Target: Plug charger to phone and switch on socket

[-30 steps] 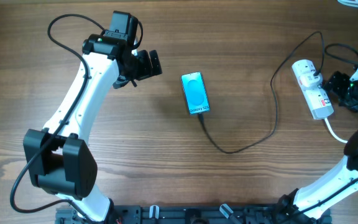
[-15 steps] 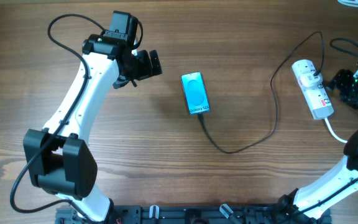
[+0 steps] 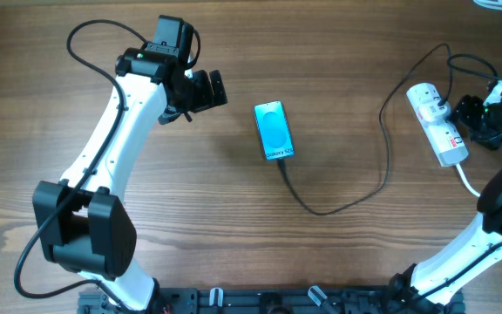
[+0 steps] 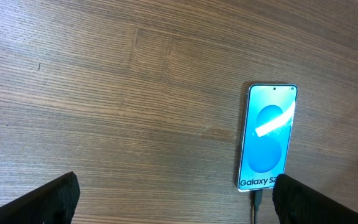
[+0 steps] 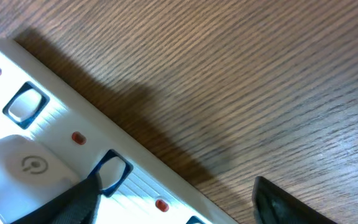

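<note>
Right wrist view: right gripper (image 5: 178, 200) is spread wide and empty. One finger (image 5: 73, 199) overlaps the socket (image 5: 36, 134) beside a white rocker switch (image 5: 112, 172), the other is over bare table (image 5: 260, 74). Overhead, the charger (image 3: 356, 196) runs from the socket to the bottom edge of the phone (image 3: 274, 131). Left gripper (image 4: 176, 202) is wide open and empty, with the phone just inside one finger.

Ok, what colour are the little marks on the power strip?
The marks are red; clearest in the right wrist view.
</note>
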Action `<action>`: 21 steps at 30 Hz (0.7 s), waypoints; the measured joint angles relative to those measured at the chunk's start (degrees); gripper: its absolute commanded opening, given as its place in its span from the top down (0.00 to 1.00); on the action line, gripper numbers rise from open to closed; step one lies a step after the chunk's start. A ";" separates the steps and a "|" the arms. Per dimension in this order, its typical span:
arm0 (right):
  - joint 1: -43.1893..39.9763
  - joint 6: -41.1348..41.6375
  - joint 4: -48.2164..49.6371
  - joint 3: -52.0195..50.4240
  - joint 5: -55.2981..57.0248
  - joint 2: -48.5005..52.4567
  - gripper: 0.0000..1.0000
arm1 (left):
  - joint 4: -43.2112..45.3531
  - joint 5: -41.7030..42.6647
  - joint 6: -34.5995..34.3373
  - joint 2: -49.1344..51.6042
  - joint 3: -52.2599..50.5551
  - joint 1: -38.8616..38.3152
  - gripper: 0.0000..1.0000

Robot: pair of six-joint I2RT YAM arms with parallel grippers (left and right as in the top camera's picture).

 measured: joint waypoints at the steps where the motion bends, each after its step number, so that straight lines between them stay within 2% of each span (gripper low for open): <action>1: -0.09 -0.02 0.37 0.00 0.26 0.00 0.09 | 0.00 0.00 0.00 0.00 0.00 0.00 0.00; 14: -0.09 0.09 0.09 -0.02 0.52 0.00 0.10 | 0.00 0.00 0.00 0.00 0.00 0.00 0.00; 17: -0.13 0.09 0.98 -0.59 0.39 -0.07 0.06 | 0.00 0.00 0.00 0.00 0.00 0.00 0.00; 18: -0.17 0.09 1.79 -1.01 0.28 -0.17 0.00 | 0.00 0.00 0.00 0.00 0.00 0.00 0.00; 21: -0.26 0.13 5.07 -1.97 0.94 -0.22 0.00 | 0.00 0.00 0.00 0.00 0.00 0.00 0.00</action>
